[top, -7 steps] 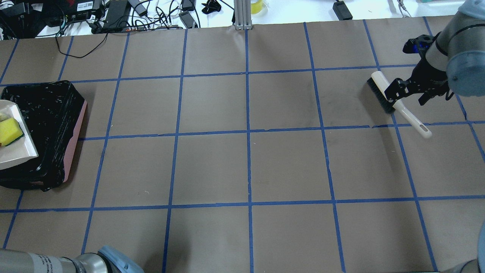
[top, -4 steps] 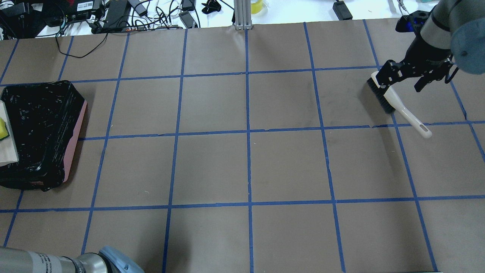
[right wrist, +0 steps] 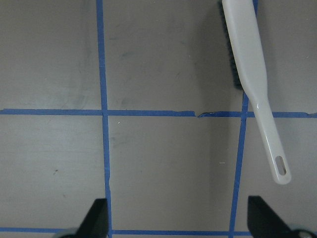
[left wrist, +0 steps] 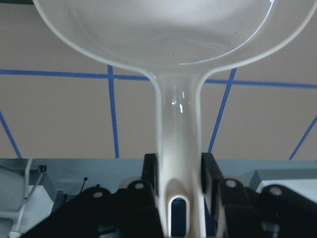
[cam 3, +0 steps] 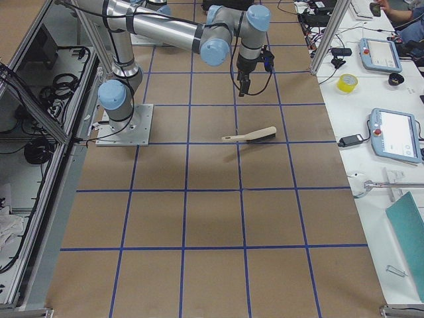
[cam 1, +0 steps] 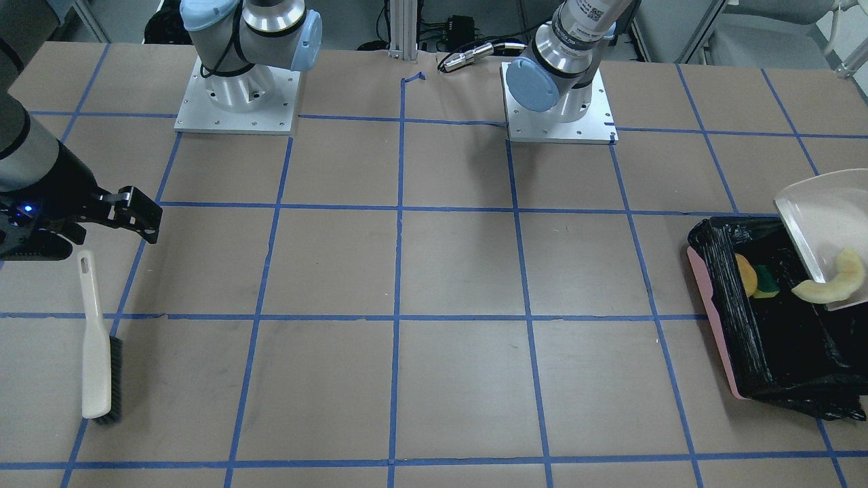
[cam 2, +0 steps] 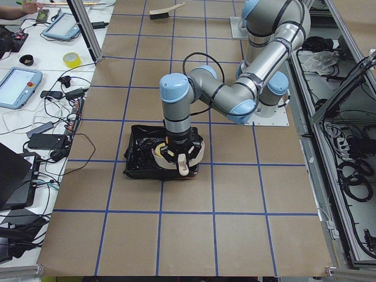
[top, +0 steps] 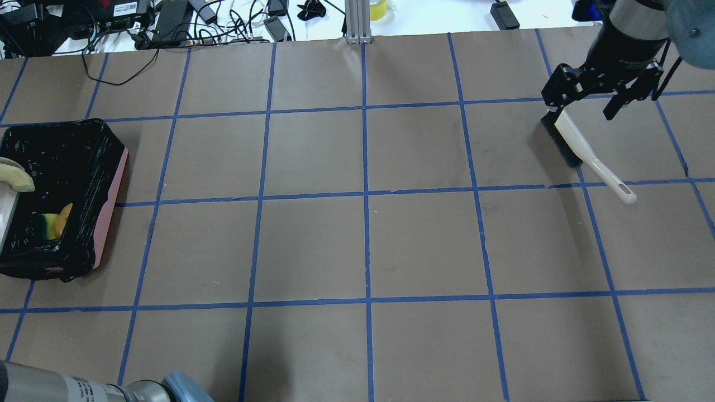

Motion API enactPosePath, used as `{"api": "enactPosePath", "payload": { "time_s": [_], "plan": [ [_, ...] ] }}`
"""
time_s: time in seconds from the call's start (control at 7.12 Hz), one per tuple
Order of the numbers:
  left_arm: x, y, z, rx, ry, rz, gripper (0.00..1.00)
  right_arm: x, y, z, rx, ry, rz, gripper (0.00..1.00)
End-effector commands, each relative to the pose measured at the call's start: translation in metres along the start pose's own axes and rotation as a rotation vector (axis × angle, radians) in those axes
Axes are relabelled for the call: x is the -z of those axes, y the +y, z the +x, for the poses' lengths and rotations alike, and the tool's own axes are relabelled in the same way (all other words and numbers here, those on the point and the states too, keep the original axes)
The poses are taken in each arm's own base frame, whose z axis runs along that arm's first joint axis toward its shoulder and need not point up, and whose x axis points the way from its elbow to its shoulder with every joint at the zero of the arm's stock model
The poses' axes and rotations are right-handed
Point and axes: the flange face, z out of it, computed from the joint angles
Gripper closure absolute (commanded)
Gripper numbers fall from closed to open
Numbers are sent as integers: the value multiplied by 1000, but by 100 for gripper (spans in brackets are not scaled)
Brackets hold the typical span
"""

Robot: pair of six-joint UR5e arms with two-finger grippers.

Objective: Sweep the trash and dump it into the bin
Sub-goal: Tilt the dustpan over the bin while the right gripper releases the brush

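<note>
- The surface (top: 363,245) is covered in brown paper with a grid of blue tape.
- The bin (top: 114,195), pink with a black bag lining, stands at the end of the surface on the robot's left.
- The cream dustpan (cam 1: 824,217) is held over the bin's outer side, with its lip above the black lining.
- The brush (top: 581,153) lies flat on the surface at the far right end, with nothing touching it.
- The left hand (left wrist: 179,173) is clamped on the dustpan's handle, one finger on each side.
- The right hand (top: 581,105) is spread wide and empty. It is raised above the surface, over the handle end of the brush.
- The pale crescent piece (cam 1: 831,283) sits at the dustpan's lip, over the bin.
- The orange lump (cam 1: 746,274) lies inside the bin against its wall.
- The yellow and green sponge (cam 1: 766,285) lies in the bin just beside the lump.
</note>
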Motion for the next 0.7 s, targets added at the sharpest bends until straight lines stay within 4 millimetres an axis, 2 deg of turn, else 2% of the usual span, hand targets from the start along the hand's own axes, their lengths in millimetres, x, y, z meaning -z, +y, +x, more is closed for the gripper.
{"api": "enactPosePath", "payload": {
  "time_s": [0.0, 0.14, 0.42, 0.56],
  "plan": [
    [22, -29, -31, -156, -68, -201, 100, -1, 1, -1, 0, -2, -4, 0],
    [25, -36, -31, -162, -65, -212, 100, -1, 0, -2, 0, -5, -3, 0],
    [38, -36, -32, -168, -91, -205, 100, -1, 1, -3, 1, -6, -4, 0],
    [43, -45, -34, -192, -126, -127, 100, -1, 1, -2, 0, -7, -4, 0]
  ]
}}
